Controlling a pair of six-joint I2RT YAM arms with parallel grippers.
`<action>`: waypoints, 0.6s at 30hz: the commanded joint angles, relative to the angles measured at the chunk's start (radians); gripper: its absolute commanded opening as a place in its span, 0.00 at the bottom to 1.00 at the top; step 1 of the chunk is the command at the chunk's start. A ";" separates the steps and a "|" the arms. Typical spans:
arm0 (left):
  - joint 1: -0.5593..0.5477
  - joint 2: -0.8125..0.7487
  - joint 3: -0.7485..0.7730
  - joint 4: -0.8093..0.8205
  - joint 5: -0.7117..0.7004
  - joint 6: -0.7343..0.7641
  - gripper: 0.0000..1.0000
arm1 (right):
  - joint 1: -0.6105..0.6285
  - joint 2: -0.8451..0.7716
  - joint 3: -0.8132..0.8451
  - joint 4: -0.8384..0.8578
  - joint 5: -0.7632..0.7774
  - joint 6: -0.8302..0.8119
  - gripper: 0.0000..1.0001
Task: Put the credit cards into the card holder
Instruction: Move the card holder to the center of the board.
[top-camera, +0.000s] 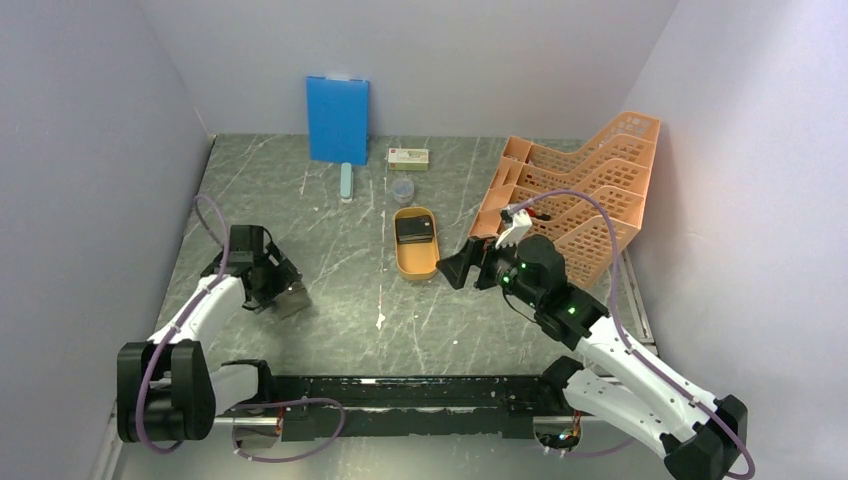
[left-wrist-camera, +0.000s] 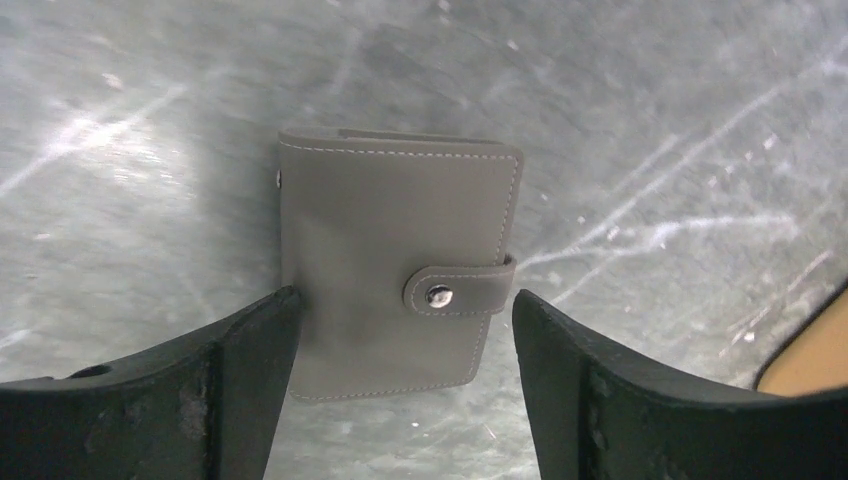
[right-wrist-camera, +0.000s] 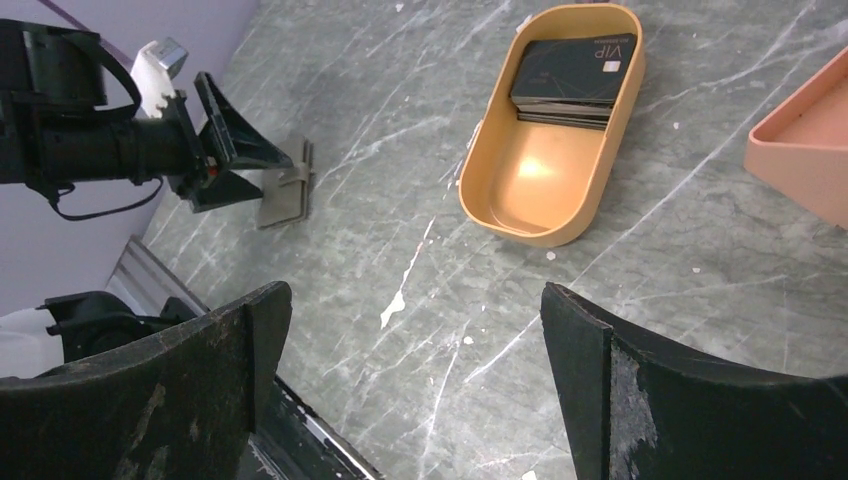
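The card holder (left-wrist-camera: 390, 260), a taupe-grey wallet snapped shut by its strap, lies flat on the table at the left (top-camera: 292, 302). My left gripper (left-wrist-camera: 405, 298) is lowered over its near end, jaws either side. The left finger (left-wrist-camera: 250, 350) touches the wallet's edge; a narrow gap shows at the right finger (left-wrist-camera: 560, 360). The credit cards (top-camera: 413, 230), a dark stack, lie in the far end of the orange oval tray (top-camera: 403, 268), also shown in the right wrist view (right-wrist-camera: 575, 70). My right gripper (right-wrist-camera: 415, 295) hangs open above bare table, right of the tray (top-camera: 455, 268).
An orange file rack (top-camera: 575, 195) stands at the back right, close behind the right arm. A blue board (top-camera: 337, 118) leans on the back wall. A white-and-green box (top-camera: 408, 157), a small clear round pot (top-camera: 401, 190) and a pale blue stick (top-camera: 346, 182) lie before it.
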 joint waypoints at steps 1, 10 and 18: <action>-0.101 0.023 -0.070 0.069 0.080 -0.041 0.78 | -0.002 -0.010 0.044 -0.029 0.006 -0.029 1.00; -0.408 -0.021 -0.161 0.137 0.065 -0.191 0.67 | -0.002 -0.058 0.041 -0.142 0.019 -0.064 1.00; -0.538 -0.151 -0.127 0.055 0.020 -0.251 0.74 | 0.054 0.007 0.088 -0.195 0.036 -0.055 1.00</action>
